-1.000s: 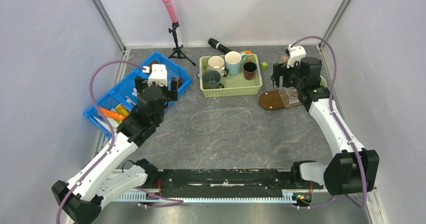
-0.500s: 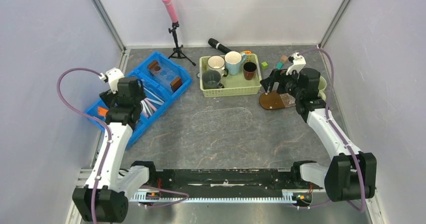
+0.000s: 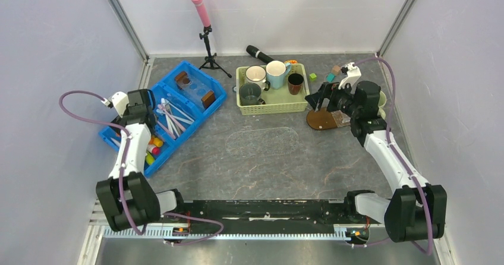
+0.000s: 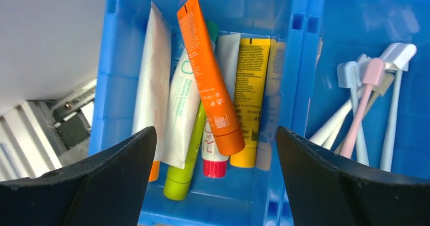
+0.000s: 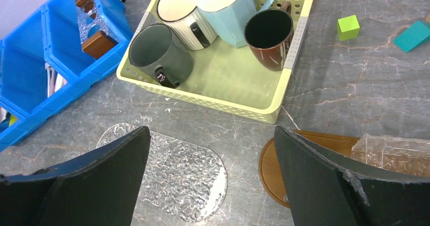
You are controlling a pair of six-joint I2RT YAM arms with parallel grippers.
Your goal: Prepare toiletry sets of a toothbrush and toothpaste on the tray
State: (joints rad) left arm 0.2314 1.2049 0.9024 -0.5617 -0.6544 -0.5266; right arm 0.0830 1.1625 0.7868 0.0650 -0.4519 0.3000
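Observation:
Several toothpaste tubes lie in one compartment of the blue divided bin (image 4: 300, 74). An orange toothpaste tube (image 4: 208, 79) rests on top of them. My left gripper (image 4: 215, 147) hangs open above their caps, touching none. Pale toothbrushes (image 4: 357, 119) fill the compartment to the right. From above, my left gripper (image 3: 141, 112) is over the bin's (image 3: 215, 103) near left end, beside the toothbrushes (image 3: 172, 115). The dark-brown oval tray (image 3: 321, 121) lies at the right. My right gripper (image 3: 322, 97) hovers open over its left end. In the right wrist view the tray (image 5: 314, 157) shows beside my right gripper (image 5: 213, 140).
A clear plastic box (image 5: 395, 152) sits on the tray's right part. A clear textured oval plate (image 3: 262, 141) lies mid-table. The pale green basket (image 3: 274, 106) holds several mugs. Small blocks (image 3: 312, 76), a black cylinder (image 3: 259, 53) and a pink microphone stand (image 3: 202, 15) are at the back.
My left arm has swung left and toward the near side from over the bin's middle to its near left end. My right gripper has shifted slightly left over the tray's end.

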